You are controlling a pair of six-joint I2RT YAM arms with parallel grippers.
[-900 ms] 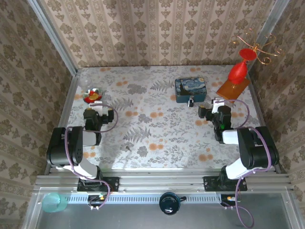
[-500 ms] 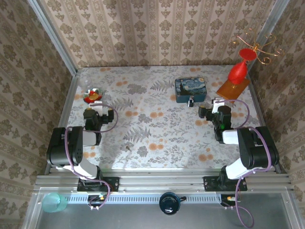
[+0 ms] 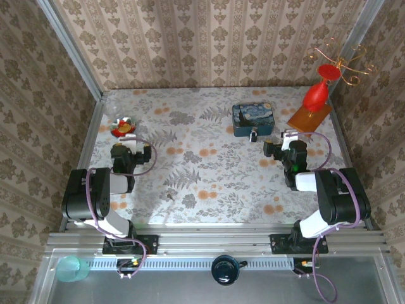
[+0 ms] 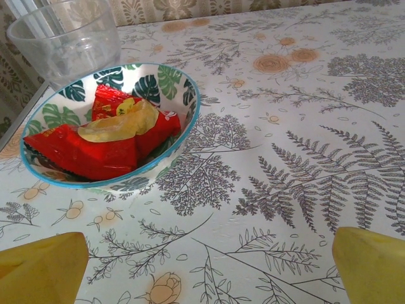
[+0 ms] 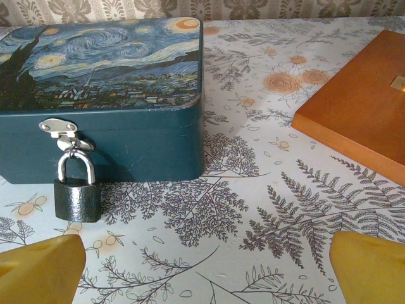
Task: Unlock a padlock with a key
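1. Flowery counter (image 3: pixel 202 171) holds it all.
2. Both my claws are spread wide apart and hold nothing: right claw (image 5: pixel 204 272), left claw (image 4: pixel 202 266).
3. I see the padlock (image 5: pixel 77 190) hanging on the blue tin (image 5: pixel 126 95), ahead and to the left of my right claw, and near it. My left claw is far off.
4. It stands upright, loop on top, flat face toward my right claw.

small padlock (image 5: pixel 77 197), dark grey textured body, silvery shackle. shackle closed, looped through the metal latch (image 5: pixel 60 128) on the front wall of the blue painted tin box (image 5: pixel 133 142). hangs upright against the box front, near its middle in the right wrist view, body bottom at the flowered table (image 5: pixel 253 209). top view: tiny dark spot (image 3: pixel 253 135) at the box's near side, right half of the table.
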